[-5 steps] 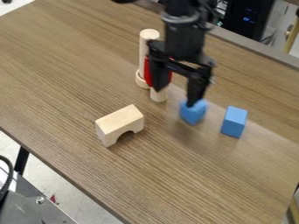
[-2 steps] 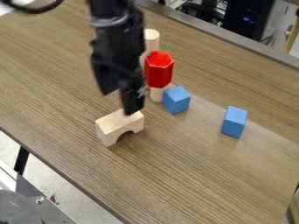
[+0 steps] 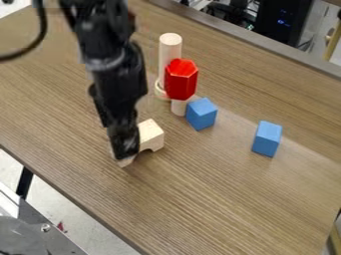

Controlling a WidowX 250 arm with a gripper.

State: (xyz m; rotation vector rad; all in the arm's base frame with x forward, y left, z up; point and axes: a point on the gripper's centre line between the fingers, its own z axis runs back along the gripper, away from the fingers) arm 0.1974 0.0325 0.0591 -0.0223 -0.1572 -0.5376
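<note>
The black gripper (image 3: 125, 150) hangs down at left of centre, over the pale wooden arch block (image 3: 152, 135), and hides most of the block's left half; the right part shows, with only a sliver of the left end below the fingers. Whether it touches the block cannot be told. Up and to the right, a red hexagonal block (image 3: 181, 79) sits on a short pale cylinder (image 3: 178, 107). Behind it a tall pale wooden cylinder (image 3: 170, 50) stands upright with a pale ring-like piece at its foot. One blue block (image 3: 201, 114) is beside the short cylinder, and another blue block (image 3: 267, 139) lies farther right.
The brown wooden table (image 3: 220, 199) has its near edge running from the left side down to the bottom. Dark computer equipment (image 3: 283, 20) stands beyond the far edge. A black cable (image 3: 41, 30) loops at the upper left.
The gripper has moved left and down, from above the blue block to the arch block. The left-hand blue block shifted left earlier, ending beside the short cylinder.
</note>
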